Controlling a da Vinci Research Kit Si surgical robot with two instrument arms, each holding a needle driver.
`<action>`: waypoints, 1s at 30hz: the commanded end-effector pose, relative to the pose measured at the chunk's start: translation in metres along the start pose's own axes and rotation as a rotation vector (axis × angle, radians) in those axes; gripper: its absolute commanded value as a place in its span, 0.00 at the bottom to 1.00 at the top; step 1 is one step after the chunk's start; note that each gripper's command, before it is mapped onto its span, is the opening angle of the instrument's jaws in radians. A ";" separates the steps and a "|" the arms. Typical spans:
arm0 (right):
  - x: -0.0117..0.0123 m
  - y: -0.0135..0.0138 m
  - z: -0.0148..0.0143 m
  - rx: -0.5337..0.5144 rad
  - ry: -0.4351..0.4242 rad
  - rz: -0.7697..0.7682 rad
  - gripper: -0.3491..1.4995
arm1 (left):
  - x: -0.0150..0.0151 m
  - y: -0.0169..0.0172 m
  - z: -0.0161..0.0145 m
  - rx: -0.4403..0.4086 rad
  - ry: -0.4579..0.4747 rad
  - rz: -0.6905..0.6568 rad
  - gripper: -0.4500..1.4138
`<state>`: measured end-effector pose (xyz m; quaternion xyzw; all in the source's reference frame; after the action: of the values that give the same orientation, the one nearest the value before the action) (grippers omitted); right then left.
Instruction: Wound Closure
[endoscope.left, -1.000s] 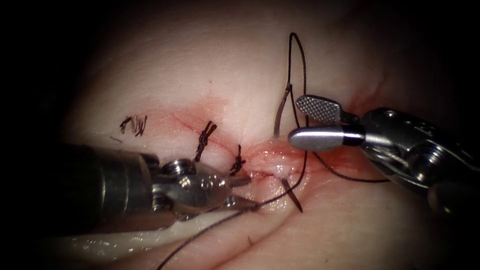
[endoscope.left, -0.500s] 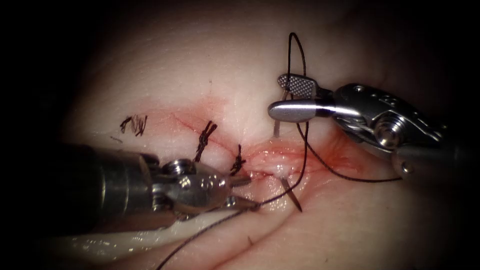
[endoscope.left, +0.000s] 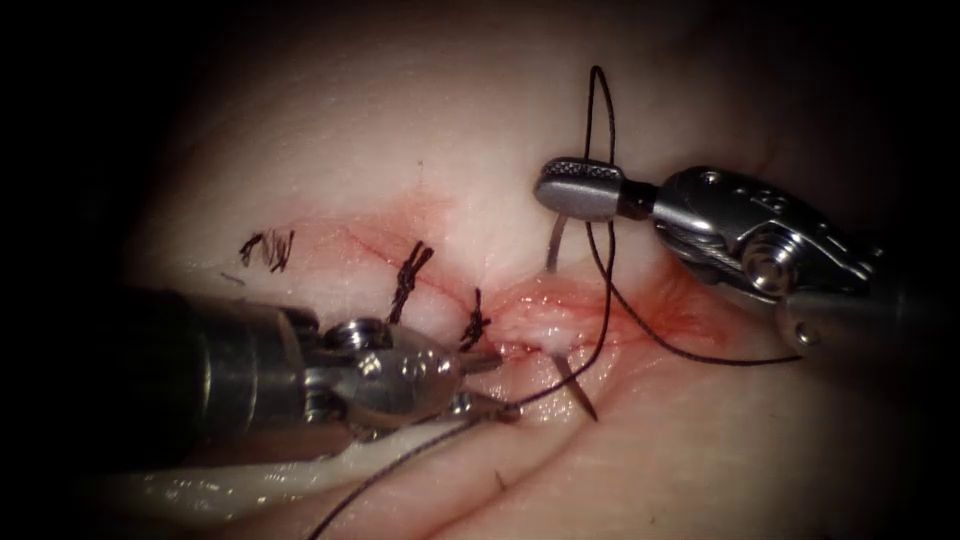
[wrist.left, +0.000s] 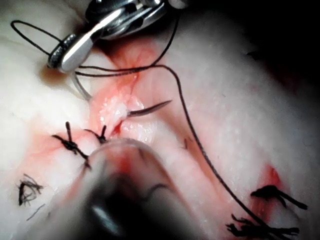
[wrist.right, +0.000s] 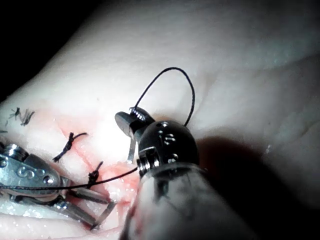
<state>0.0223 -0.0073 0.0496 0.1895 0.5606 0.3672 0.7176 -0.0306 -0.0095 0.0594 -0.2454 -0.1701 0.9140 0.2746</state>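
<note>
The curved needle (endoscope.left: 556, 245) is in the tissue (endoscope.left: 420, 120), spanning the right end of the cut (endoscope.left: 540, 320). Its tail stands up on the far lip and its tip (endoscope.left: 583, 398) pokes out of the near lip. My right tool (endoscope.left: 572, 190) is shut on the needle's tail, close to where the thread (endoscope.left: 598, 120) joins; the same grip shows in the left wrist view (wrist.left: 62, 52) and the right wrist view (wrist.right: 127, 122). My left tool (endoscope.left: 492, 385) rests left of the needle tip with jaws apart on the near lip, holding nothing. Thread crosses its lower jaw.
Two dark knotted stitches (endoscope.left: 410, 280) (endoscope.left: 475, 322) close the cut left of the needle, and short cut thread ends (endoscope.left: 268, 250) lie further left. Thread loops above the right tool and trails right across red fluid (endoscope.left: 670, 315). More stitches (wrist.left: 265, 192) show in the left wrist view.
My right tool moved up and to the left onto the needle's tail, and its open jaws closed on it. The left tool stayed still.
</note>
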 end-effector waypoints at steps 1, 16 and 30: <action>0.0005 0.0004 0.0009 -0.036 -0.006 0.005 0.00 | 0.0003 0.0000 0.0007 0.000 0.001 0.001 0.44; -0.0010 -0.0026 0.0016 -0.010 -0.433 0.281 0.00 | 0.0005 0.0002 0.0007 0.001 0.001 0.021 0.44; -0.0020 -0.0047 0.0005 0.074 -0.519 0.479 0.00 | 0.0009 0.0009 0.0005 0.005 -0.003 0.049 0.44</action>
<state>0.0233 -0.0120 0.0475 0.4286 0.3106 0.4448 0.7225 -0.0314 -0.0097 0.0585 -0.2474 -0.1613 0.9221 0.2499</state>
